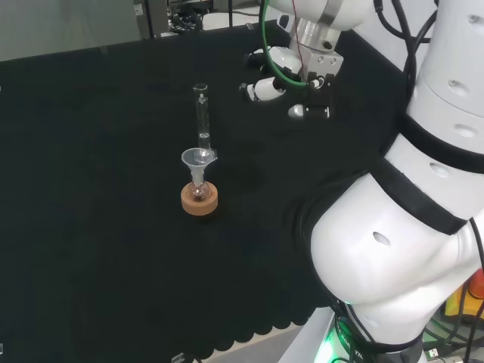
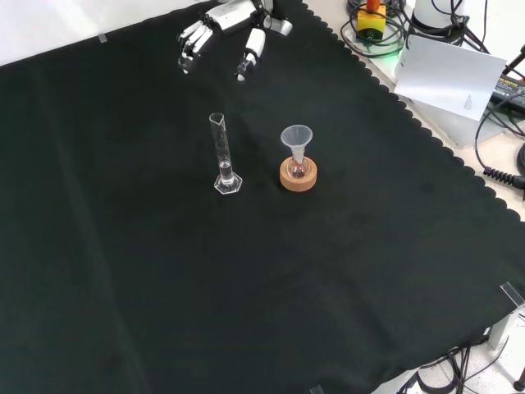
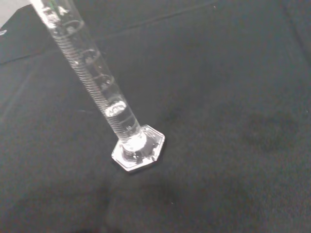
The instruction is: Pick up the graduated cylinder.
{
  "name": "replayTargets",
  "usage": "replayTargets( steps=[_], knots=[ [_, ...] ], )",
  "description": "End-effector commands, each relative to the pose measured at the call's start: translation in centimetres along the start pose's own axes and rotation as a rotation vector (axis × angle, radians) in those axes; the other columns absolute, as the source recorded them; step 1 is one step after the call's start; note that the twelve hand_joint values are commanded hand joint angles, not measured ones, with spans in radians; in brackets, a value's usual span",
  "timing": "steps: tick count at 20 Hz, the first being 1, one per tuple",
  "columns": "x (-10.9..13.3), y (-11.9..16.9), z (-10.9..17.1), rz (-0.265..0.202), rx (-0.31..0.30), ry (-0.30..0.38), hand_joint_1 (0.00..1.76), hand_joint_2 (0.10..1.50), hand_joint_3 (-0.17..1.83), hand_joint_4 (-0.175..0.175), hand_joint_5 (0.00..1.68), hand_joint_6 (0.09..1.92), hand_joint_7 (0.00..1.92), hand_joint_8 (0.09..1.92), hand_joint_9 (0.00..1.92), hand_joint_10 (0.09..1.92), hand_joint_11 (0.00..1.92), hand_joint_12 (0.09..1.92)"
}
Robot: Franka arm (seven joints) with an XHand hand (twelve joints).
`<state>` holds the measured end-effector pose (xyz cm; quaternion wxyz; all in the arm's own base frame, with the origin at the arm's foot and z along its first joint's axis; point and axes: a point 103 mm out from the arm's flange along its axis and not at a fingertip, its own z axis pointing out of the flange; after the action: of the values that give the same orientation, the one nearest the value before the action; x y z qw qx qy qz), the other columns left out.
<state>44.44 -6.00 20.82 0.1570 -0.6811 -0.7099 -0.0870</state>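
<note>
The graduated cylinder (image 2: 223, 160) stands upright on its hexagonal foot on the black-clothed desk (image 2: 123, 271), a little clear liquid low in its tube. Just beside it, to its right in the front view, a small flask with a funnel (image 2: 296, 139) in its neck sits on a cork ring (image 2: 298, 176). Well beyond the cylinder, higher in that view, the hand (image 2: 221, 25) hovers with fingers (image 2: 190, 39) relaxed and spread, holding nothing.

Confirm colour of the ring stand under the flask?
Cork brown: the ring stand shows best in the front view, under the flask.
</note>
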Motion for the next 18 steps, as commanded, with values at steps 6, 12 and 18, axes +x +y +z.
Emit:
replayTargets(
  steps=[6,12,18],
  knots=[
    [2.3,2.9,7.6,-0.153,0.087,0.08,0.8,0.71,0.47,-0.071,0.52,0.09,0.25,0.69,0.45,0.65,0.14,1.38],
    [2.0,3.4,8.7,-0.145,0.055,0.148,0.84,0.67,0.51,-0.069,0.54,0.09,0.27,0.69,0.44,0.64,0.14,1.38],
    [1.8,4.2,9.4,-0.136,0.051,0.212,0.86,0.64,0.55,-0.07,0.54,0.09,0.26,0.69,0.45,0.64,0.14,1.38]
  ],
)
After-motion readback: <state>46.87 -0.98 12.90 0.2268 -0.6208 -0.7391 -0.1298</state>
